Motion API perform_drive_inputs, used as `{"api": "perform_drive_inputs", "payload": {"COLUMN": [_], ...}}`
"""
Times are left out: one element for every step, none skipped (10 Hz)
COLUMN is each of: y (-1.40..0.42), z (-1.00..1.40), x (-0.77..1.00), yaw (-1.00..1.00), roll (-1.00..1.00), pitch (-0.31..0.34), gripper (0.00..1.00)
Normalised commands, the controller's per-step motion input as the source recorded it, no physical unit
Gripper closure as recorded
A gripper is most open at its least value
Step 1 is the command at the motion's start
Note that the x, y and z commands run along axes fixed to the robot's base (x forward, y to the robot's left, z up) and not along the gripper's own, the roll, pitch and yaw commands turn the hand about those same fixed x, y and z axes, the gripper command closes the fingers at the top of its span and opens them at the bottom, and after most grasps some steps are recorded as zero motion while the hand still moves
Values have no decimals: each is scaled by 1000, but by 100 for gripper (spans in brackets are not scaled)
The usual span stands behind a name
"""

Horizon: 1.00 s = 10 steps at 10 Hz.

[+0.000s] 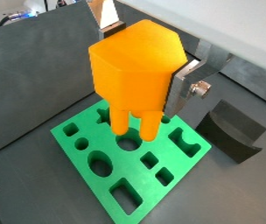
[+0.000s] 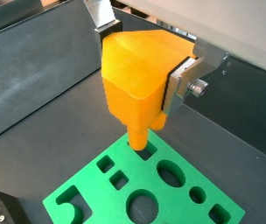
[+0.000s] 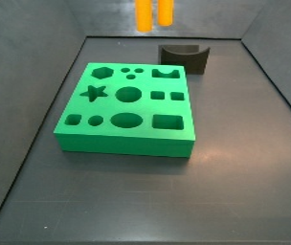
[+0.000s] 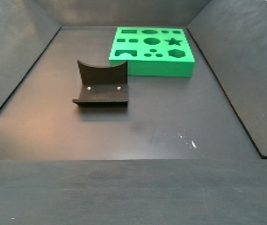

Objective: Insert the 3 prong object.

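Note:
My gripper point(image 1: 142, 54) is shut on the 3 prong object point(image 1: 129, 74), a bright orange piece held upright between the silver fingers point(image 1: 185, 86). It also shows in a wrist view point(image 2: 136, 79). Its prongs point down over the green block point(image 1: 123, 166) with several shaped holes, clear of its top. In a side view only the orange prong tips point(image 3: 153, 14) show at the frame's upper edge, well above the green block point(image 3: 125, 105). The gripper and the piece are out of the frame in the side view that shows the block point(image 4: 154, 48) at the back.
A dark grey block with a curved notch point(image 3: 184, 57) stands on the floor beside the green block; it also shows in a side view point(image 4: 101, 83) and a wrist view point(image 1: 234, 131). Dark walls enclose the floor point(image 4: 136, 141).

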Motion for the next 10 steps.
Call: {"api": "perform_drive_inputs", "payload": {"y": [0,334,343,351,306,306,500,709,749,817], "z": [-20,-620,-894,-931,-903,-889,-763,-580,-463,-437], "x": [0,160,0,-146,-186,-246,-326,-97,0,0], "yaw": [0,551,766,783,814,780,517,274,191,143], "roll": [9,147,26,0,1,26,107,156,169,119], "pitch": [0,-33,-56,-154,-161,-169,-144,0,0,0], "gripper": [100,100,100,100,100,100,100,100,100,100]}}
